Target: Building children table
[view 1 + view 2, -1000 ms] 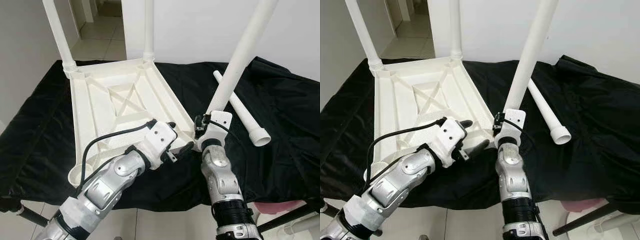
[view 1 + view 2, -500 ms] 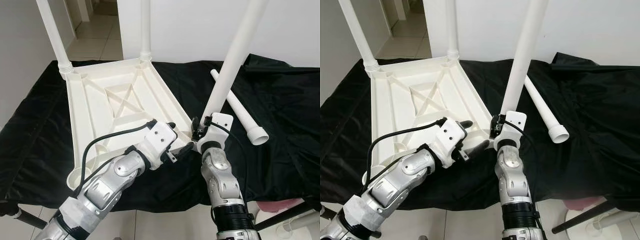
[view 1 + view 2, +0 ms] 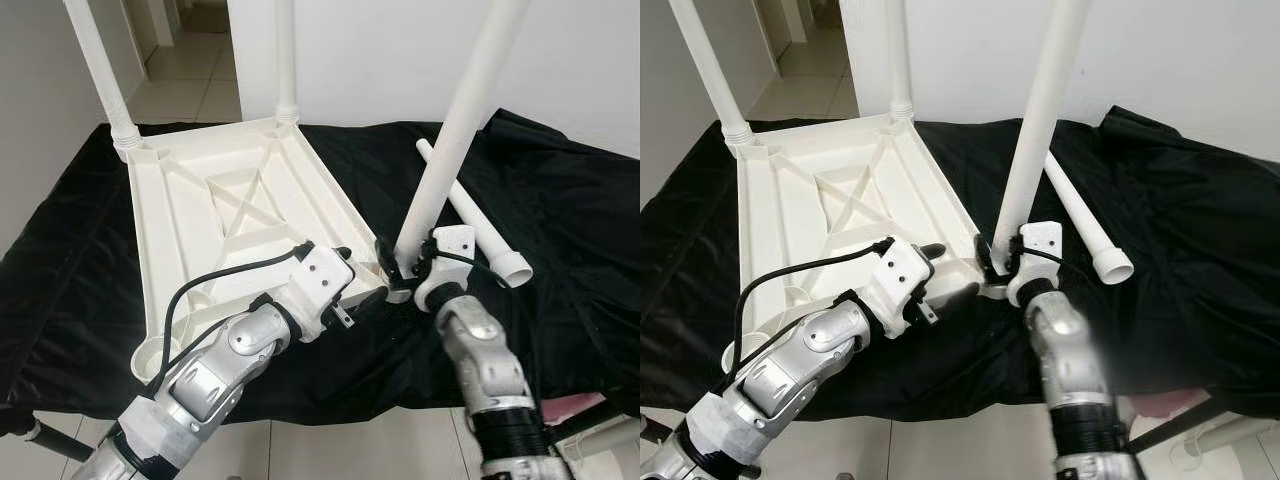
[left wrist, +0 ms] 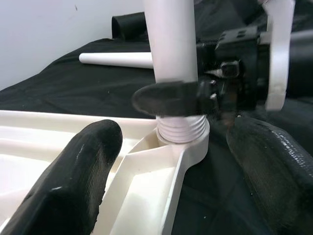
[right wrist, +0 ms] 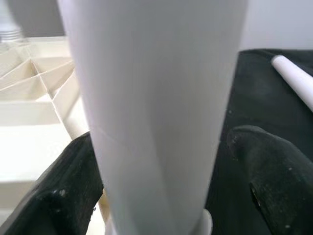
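Note:
The white plastic tabletop [image 3: 200, 230] lies upside down on a black cloth. Two white legs [image 3: 95, 70] [image 3: 285, 55] stand in its far corners. My right gripper [image 3: 395, 268] is open around a third white leg [image 3: 450, 140] just above its threaded end. That leg stands nearly upright, leaning slightly right, its threaded end at the near right corner socket [image 4: 188, 147]. My left gripper [image 3: 358, 276] is open at that same corner, one finger [image 4: 83, 171] over the tabletop, the other [image 4: 269, 166] over the cloth. In the right wrist view the leg [image 5: 156, 98] sits between both fingers.
A loose fourth leg [image 3: 480, 225] lies on the black cloth [image 3: 570, 230] to the right of the third leg. The cloth's front edge [image 3: 350, 395] drops to tiled floor. A white wall stands behind, and a hallway opens at the back left.
My right arm has swung out to the right and the leg's threaded end has stayed at the tabletop's near right corner. The leg stands more upright. The left gripper has held its place.

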`<state>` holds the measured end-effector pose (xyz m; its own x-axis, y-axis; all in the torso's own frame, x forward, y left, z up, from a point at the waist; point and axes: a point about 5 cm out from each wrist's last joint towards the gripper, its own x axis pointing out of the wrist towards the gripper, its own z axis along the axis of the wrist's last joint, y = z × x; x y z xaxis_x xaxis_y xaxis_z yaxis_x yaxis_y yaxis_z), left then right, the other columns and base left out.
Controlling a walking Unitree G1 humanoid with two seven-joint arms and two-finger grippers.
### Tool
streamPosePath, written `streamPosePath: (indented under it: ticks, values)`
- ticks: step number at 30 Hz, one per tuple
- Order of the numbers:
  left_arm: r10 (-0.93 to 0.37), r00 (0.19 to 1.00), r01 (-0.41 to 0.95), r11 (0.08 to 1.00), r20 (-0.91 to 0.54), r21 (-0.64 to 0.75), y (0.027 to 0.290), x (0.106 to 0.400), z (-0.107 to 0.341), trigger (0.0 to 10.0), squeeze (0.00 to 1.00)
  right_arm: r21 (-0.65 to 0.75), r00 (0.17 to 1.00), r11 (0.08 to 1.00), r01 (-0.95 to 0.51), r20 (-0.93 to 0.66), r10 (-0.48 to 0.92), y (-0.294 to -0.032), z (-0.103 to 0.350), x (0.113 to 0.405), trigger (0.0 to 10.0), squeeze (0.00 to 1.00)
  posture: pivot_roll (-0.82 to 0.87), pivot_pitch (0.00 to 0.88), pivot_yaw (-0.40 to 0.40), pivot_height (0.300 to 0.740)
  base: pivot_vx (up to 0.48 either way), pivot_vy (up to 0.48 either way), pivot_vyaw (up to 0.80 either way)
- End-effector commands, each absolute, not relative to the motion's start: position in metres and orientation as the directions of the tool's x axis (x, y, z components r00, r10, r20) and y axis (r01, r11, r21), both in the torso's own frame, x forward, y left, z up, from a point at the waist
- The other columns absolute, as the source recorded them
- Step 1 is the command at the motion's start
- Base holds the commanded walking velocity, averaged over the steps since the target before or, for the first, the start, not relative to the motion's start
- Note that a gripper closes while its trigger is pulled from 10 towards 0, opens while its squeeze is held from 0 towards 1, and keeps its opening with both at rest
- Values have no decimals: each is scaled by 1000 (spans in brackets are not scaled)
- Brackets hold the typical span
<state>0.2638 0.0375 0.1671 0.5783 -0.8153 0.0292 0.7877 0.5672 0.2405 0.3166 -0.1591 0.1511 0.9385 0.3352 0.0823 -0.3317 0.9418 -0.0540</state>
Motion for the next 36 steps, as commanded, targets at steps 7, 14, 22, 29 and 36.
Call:
streamPosePath:
  ticks: [7,14,22,29,36]
  values:
    - [-900,436,874,418,-22,249,33,256,163,10000,0,-124,840,837,-532,43,540,-153,153,332,10000,0,-76,35,-5,740,0,0,0]
    - [-898,439,872,420,-21,249,33,256,163,10000,0,-151,799,790,-594,7,601,-151,150,338,4667,0,-65,31,-13,740,0,0,0]
    - [-890,455,866,437,-18,243,35,255,163,10000,0,-148,780,770,-621,-17,626,-161,144,339,0,0,-52,37,-26,740,0,0,0]
    - [-890,455,867,437,-22,241,36,253,162,10000,0,-122,796,791,-600,9,605,-164,145,337,10000,0,-56,54,-21,740,0,0,0]
    - [-893,450,872,431,-29,233,37,250,161,10000,0,-68,878,877,-476,29,478,-161,148,336,10000,0,-61,69,-19,740,0,0,0]
